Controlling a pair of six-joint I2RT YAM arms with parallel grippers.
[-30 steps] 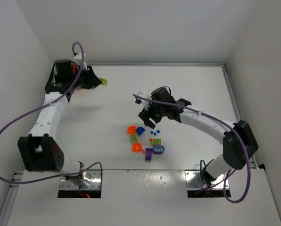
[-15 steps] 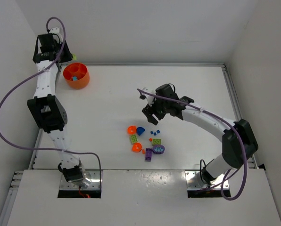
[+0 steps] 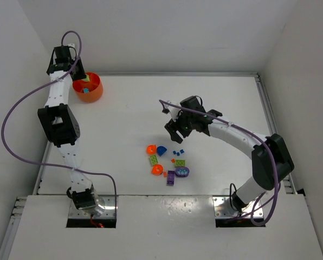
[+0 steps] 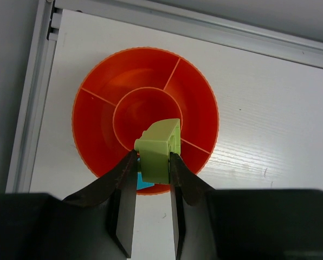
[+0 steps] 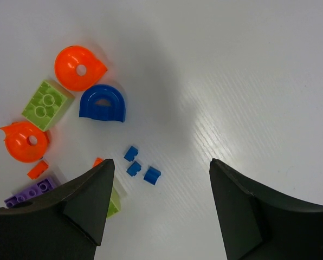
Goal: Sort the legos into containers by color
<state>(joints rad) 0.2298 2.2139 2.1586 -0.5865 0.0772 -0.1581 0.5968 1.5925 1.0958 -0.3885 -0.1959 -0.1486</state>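
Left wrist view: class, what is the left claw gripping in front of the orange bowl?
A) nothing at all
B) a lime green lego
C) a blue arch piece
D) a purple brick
B: the left claw is shut on a lime green lego, with the divided orange bowl behind it.
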